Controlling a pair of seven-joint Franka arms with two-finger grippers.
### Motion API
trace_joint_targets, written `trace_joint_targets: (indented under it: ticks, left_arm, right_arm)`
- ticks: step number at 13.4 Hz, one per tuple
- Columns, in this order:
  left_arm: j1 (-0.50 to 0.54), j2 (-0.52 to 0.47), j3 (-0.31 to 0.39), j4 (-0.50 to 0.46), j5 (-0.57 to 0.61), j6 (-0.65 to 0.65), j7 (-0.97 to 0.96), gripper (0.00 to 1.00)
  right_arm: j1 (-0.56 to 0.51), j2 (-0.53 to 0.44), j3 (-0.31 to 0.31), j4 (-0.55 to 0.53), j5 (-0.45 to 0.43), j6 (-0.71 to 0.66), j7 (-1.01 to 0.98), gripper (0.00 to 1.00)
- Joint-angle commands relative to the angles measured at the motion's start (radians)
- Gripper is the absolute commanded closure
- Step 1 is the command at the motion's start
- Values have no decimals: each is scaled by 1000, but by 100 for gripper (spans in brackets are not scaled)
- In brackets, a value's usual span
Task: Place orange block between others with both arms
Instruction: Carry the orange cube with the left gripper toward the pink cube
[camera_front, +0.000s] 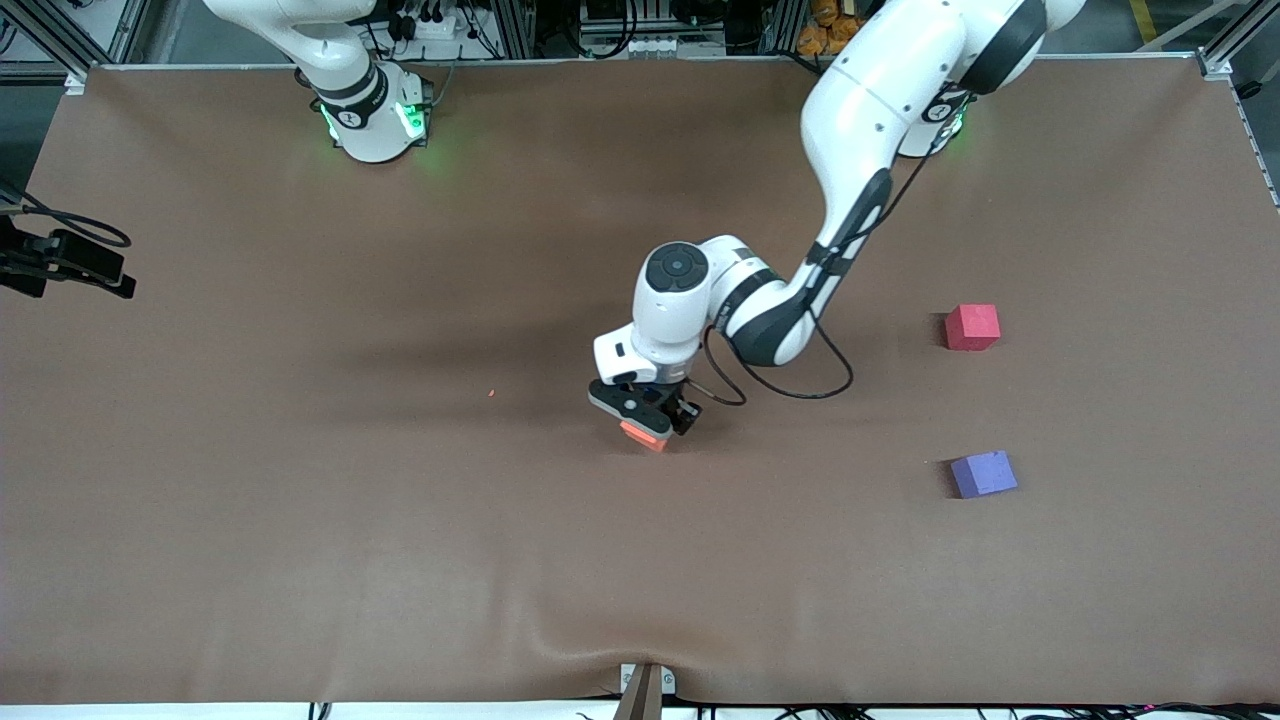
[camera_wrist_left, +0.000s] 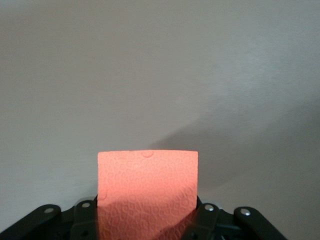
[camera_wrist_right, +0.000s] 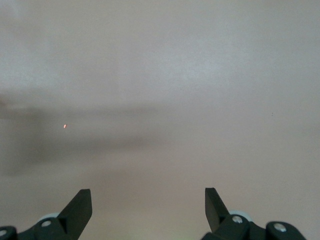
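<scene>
Sitting in left claw (camera_front: 655, 418): orange block (camera_front: 645, 436)

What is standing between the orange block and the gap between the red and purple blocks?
Nothing visible. The left tool is shut on the orange block mid-table. Only bare brown table lies between it and the gap between the red block and the purple block.
</scene>
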Motion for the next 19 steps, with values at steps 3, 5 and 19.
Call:
trace_joint_targets:
  ticks: [3, 5, 19]
  left_arm:
    - [409, -109, -320, -18, -11, -250, 171, 100]
    - [502, -179, -387, -24, -11, -407, 168, 100]
    - [769, -338, -388, -125, -65, -760, 134, 100]
  right_arm:
    - [-19, 0, 10, 8, -2, -12, -7, 0]
    - [-19, -1, 10, 8, -2, -12, -7, 0]
    - [-16, -1, 9, 10, -8, -15, -6, 0]
